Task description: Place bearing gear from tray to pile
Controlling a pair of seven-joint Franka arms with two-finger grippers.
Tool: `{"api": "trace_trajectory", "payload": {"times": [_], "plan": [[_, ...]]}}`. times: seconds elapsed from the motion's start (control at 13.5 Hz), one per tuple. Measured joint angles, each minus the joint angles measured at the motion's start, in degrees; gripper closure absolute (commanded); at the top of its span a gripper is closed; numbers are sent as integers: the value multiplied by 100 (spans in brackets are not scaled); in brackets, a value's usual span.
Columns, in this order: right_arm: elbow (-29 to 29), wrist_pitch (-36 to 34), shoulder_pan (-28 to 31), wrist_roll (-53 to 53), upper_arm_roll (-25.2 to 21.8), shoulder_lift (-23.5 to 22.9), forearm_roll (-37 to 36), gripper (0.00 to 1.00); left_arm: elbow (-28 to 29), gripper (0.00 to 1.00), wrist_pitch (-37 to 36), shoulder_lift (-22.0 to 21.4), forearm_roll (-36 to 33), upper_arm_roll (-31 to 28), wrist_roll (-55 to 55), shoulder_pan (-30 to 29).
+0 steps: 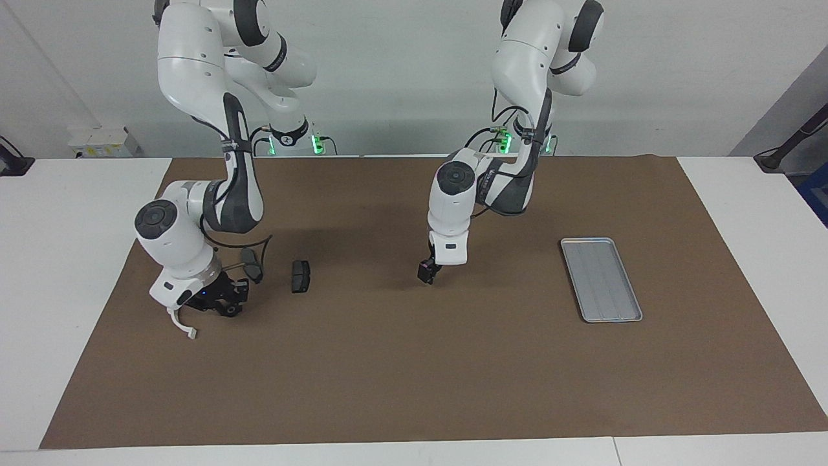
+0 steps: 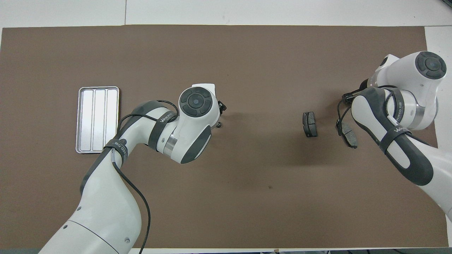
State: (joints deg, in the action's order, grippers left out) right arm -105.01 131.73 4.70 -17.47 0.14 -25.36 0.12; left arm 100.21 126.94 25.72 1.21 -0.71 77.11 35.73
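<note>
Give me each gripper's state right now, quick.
Left gripper: over the bare mat between tray and pile; cannot tell jaws or load.
Right gripper: low at the pile by the white bracket; cannot tell.

White arms with dark grey joint covers, black cables, green base lights.

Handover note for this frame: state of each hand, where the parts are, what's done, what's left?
Left hand: over the bare mat mid-table, between tray and pile; whether it holds a small dark part can't be told.
Right hand: low at the pile, by the white bracket.
Tray: empty, toward the left arm's end.
Two brake pads lie in the pile.
Left: get the gear to the pile.
</note>
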Motion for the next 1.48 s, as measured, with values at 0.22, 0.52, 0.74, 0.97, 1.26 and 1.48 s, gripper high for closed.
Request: {"api": "trace_trajectory", "payload": {"times": [0.22, 0.52, 0.74, 0.97, 1.26, 1.48], "plan": [[73, -192, -41, 19, 16, 40, 0, 0, -22, 0, -296, -375, -7, -33, -173, -448], [962, -1672, -369, 410, 36, 398, 0, 0, -30, 0, -936, -1070, -8, -44, -1461, -1400], [1638, -2450, -1051, 1458, 64, 552, 0, 0, -25, 0, -1432, -1436, -6, -41, -2325, -1883], [1729, -2486, -2003, 2743, 92, 543, -158, 0, -23, 0, -1598, -1548, -6, -39, -2754, -2005], [1720, -2401, -2898, 3988, 112, 527, -177, 0, -29, 0, -1812, -1716, -6, -41, -3303, -2331], [1643, -2063, -3304, 4568, 115, 416, -177, 0, -31, 0, -2182, -2102, -6, -49, -3948, -2731]]}}
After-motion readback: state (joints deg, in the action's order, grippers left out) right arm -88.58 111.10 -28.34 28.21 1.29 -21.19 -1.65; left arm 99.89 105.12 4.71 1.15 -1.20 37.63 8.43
